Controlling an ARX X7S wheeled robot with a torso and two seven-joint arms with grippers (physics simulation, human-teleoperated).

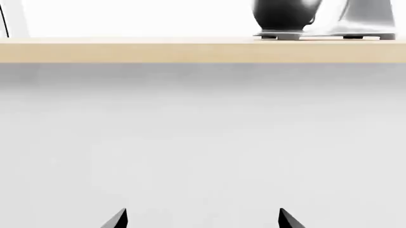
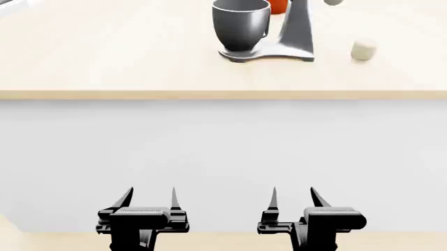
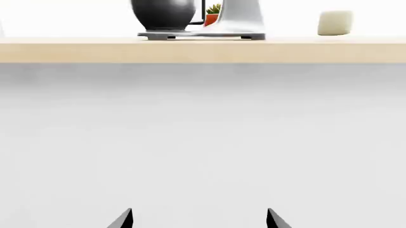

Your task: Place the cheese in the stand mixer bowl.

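The cheese [image 2: 363,49], a small pale cream stub, lies on the wooden counter [image 2: 104,57] to the right of the mixer; it also shows in the right wrist view [image 3: 335,23]. The dark grey stand mixer bowl [image 2: 240,23] stands on the mixer's base; it shows in the left wrist view [image 1: 284,16] and the right wrist view [image 3: 163,13]. My left gripper [image 2: 148,196] and right gripper [image 2: 292,196] are both open and empty, low in front of the counter, well short of it. In the wrist views the left gripper [image 1: 203,219] and right gripper [image 3: 199,219] show only their tips.
The grey mixer stand [image 2: 297,31] rises right of the bowl, with an orange plant pot [image 2: 278,5] behind it. The counter's front edge [image 2: 223,94] runs across, with a pale grey front panel [image 2: 223,157] below it.
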